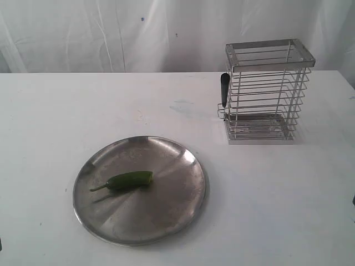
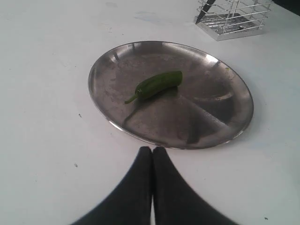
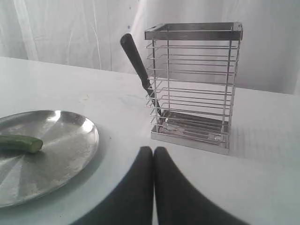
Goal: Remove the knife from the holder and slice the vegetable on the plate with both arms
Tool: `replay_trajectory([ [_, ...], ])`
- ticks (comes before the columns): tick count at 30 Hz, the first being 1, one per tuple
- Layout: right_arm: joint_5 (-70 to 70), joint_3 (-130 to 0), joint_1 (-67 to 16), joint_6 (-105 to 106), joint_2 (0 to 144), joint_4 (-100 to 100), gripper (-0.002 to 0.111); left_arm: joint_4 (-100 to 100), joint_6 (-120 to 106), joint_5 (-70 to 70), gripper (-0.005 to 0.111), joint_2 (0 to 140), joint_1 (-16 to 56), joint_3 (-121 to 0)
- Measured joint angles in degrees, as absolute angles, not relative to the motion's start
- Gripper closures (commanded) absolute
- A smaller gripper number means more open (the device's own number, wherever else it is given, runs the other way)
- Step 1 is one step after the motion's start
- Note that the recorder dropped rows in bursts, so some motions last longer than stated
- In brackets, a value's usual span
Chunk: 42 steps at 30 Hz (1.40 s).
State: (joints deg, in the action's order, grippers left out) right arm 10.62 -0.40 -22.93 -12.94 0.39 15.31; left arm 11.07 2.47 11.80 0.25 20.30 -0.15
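Observation:
A green chilli pepper (image 1: 128,179) (image 2: 156,84) (image 3: 19,143) lies near the middle of the round steel plate (image 1: 177,194) (image 2: 215,117) (image 3: 70,150). The silver wire holder (image 1: 266,91) (image 2: 234,16) (image 3: 194,84) stands upright behind the plate to the right. The black knife (image 1: 224,90) (image 3: 138,63) leans at the holder's left side, handle up and sticking out. My left gripper (image 2: 152,151) is shut and empty, just short of the plate's near rim. My right gripper (image 3: 153,151) is shut and empty, a short way in front of the holder. Neither arm shows in the exterior view.
Everything rests on a white table (image 1: 277,210) with a white curtain (image 1: 111,33) hanging behind it. A faint grey smudge (image 1: 180,105) marks the table left of the holder.

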Motion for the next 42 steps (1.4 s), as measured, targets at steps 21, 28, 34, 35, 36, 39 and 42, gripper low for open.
replay_trajectory([
  [21,-12.3,-0.4,-22.9,-40.1,0.3,14.3,0.108,11.1,2.5,11.8,0.107,0.2,20.3,-0.2],
  [28,-23.8,-0.4,-22.9,-55.0,0.3,21.3,0.108,11.1,2.5,11.8,0.107,0.2,20.3,-0.2],
  [34,-18.9,-13.1,-22.9,-70.6,9.0,50.7,0.108,11.1,2.5,11.8,0.107,0.2,20.3,-0.2],
  [35,-16.7,-15.5,-22.9,-74.1,11.5,56.1,0.108,11.1,2.5,11.8,0.107,0.2,20.3,-0.2],
  [36,-14.0,-19.1,-22.9,-79.8,15.6,64.5,0.108,11.1,2.5,11.8,0.107,0.2,20.3,-0.2],
  [39,-13.1,-27.5,-22.9,-96.1,26.9,85.2,0.101,11.1,2.5,11.8,0.107,0.2,20.3,-0.2],
  [42,-17.1,-34.8,-22.9,-104.7,38.7,95.2,0.088,11.1,2.5,11.8,0.107,0.2,20.3,-0.2],
])
